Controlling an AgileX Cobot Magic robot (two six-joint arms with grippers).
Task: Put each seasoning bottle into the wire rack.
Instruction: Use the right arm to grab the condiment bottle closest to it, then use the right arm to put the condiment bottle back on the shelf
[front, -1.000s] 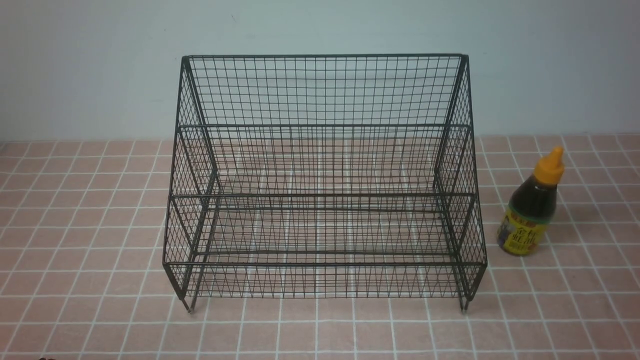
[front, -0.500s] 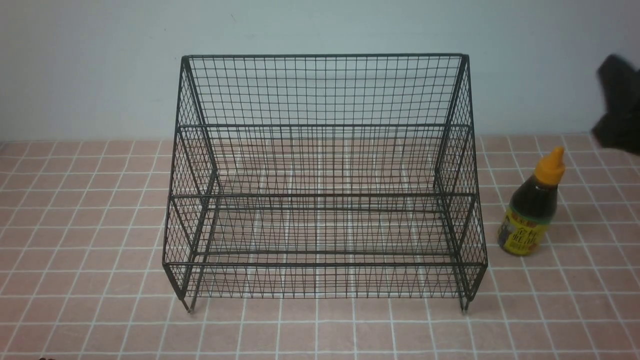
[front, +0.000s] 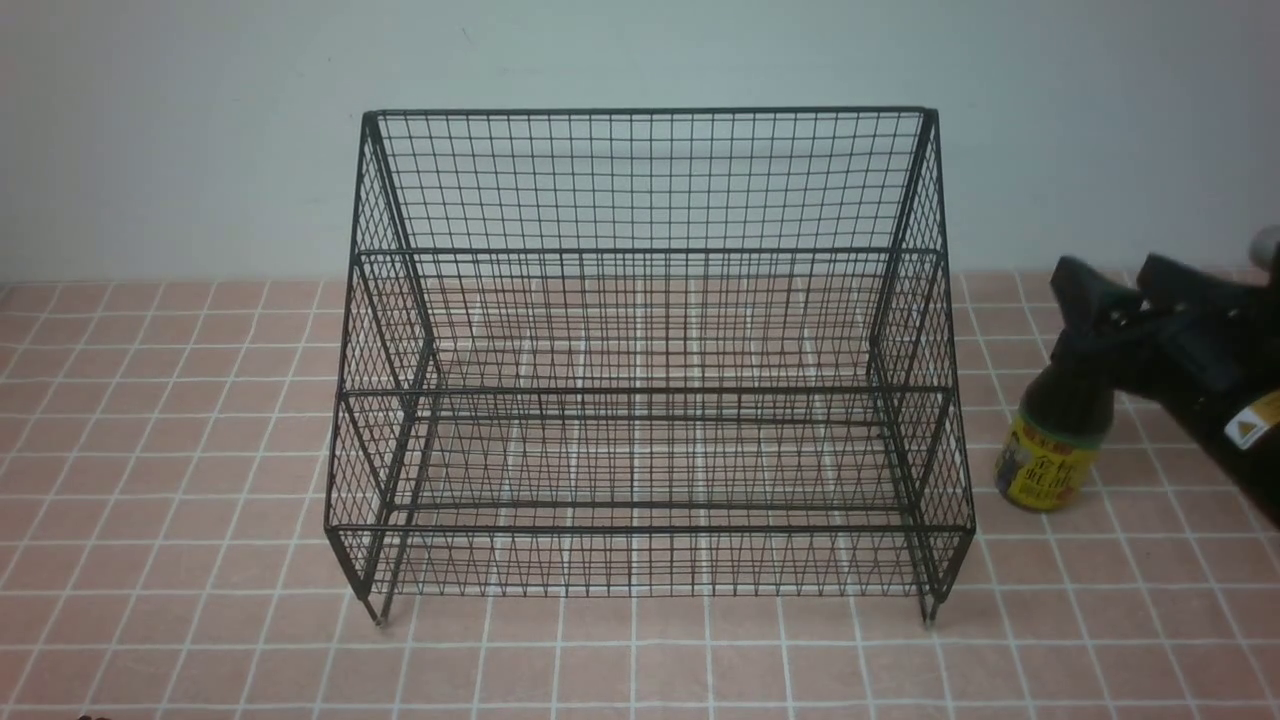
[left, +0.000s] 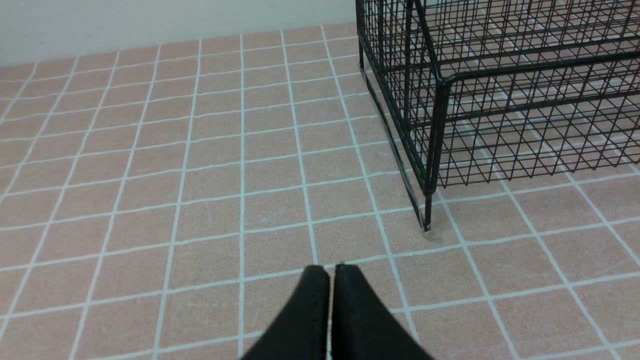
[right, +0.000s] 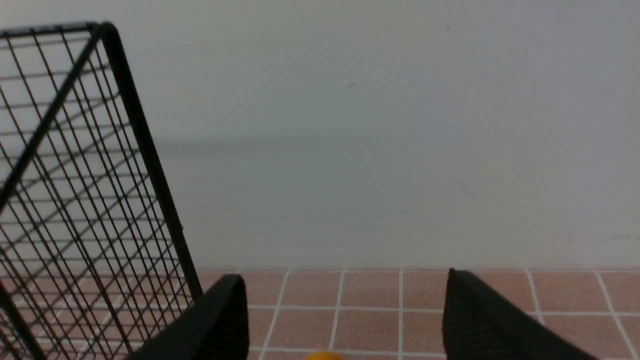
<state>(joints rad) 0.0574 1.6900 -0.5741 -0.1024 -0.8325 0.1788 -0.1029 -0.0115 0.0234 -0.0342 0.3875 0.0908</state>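
Note:
The seasoning bottle (front: 1045, 460) stands upright on the tiles just right of the wire rack (front: 640, 180), showing dark liquid and a yellow label. My right gripper (front: 1115, 290) has come in from the right and stands open at the bottle's top, hiding the cap in the front view. In the right wrist view, only the orange cap tip (right: 324, 356) peeks in between the widely spread fingers of the right gripper (right: 344, 277), touching neither. My left gripper (left: 327, 267) is shut on nothing, low over the tiles near the rack's front left leg (left: 427, 220). The rack (left: 500, 100) holds nothing.
Pink tiled surface (front: 200, 450) runs all round the rack, with a pale wall (front: 200, 150) close behind it. The rack's right side (right: 75, 200) stands just beside the right gripper.
The right arm came into view from the right and dropped to the bottle's cap, its jaws now spread wide. Bottle and rack have not moved.

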